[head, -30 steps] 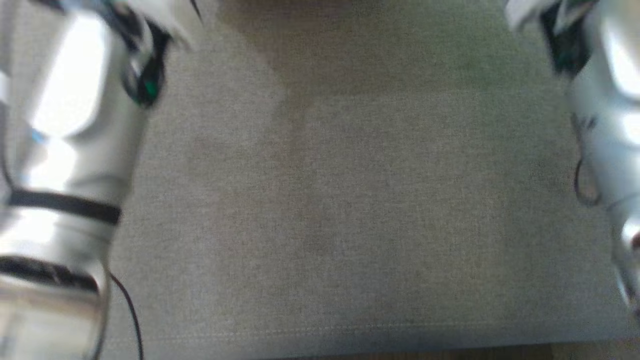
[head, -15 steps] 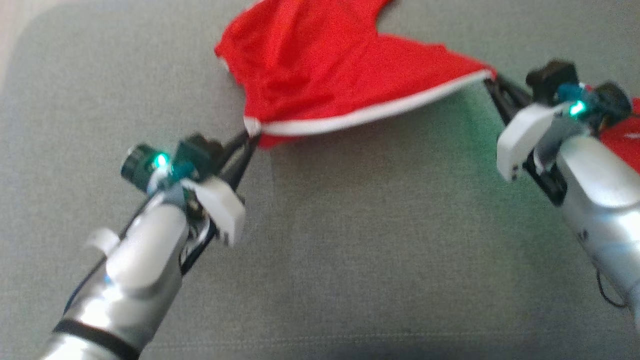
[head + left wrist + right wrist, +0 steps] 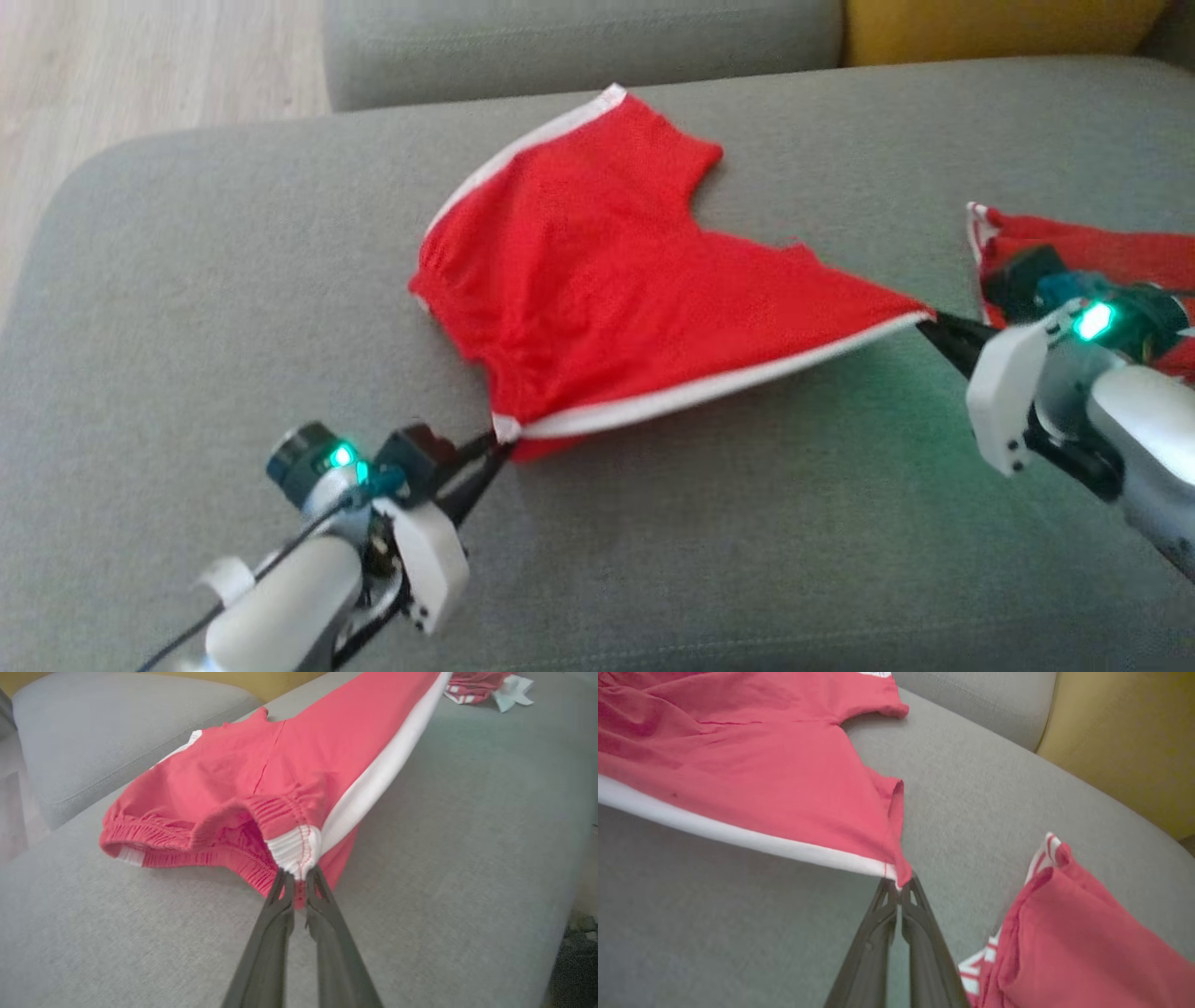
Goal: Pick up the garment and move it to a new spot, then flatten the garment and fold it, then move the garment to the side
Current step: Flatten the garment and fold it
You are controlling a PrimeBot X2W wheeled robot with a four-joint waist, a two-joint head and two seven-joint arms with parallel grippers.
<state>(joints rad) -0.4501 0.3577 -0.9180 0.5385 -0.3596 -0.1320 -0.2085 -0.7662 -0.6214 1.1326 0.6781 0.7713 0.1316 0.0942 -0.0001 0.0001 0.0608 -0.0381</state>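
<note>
Red shorts [image 3: 607,280] sit near the middle of the grey sofa seat [image 3: 747,560]. The far leg and part of the waistband rest on the fabric; the near side is lifted.

We hold them by the two ends of one white side stripe [image 3: 691,394]. The left gripper [image 3: 495,446], at 7 o'clock from the shorts, is pinched almost closed on the waistband where the stripe ends. The left wrist view shows the elastic bunched between its tips. The right gripper [image 3: 929,325], at 4 o'clock, is clamped fully on the hem corner of the same stripe.

The stripe runs taut between them. We judge this grip was chosen so the pull spreads the cloth flat before folding. Step in hand: placing and flattening.

A second red garment [image 3: 1074,243] lies at 3 o'clock, just behind the right gripper and apart from the shorts, so there is a risk of snagging it. A yellow cushion [image 3: 990,23] sits at 1 o'clock.
</note>
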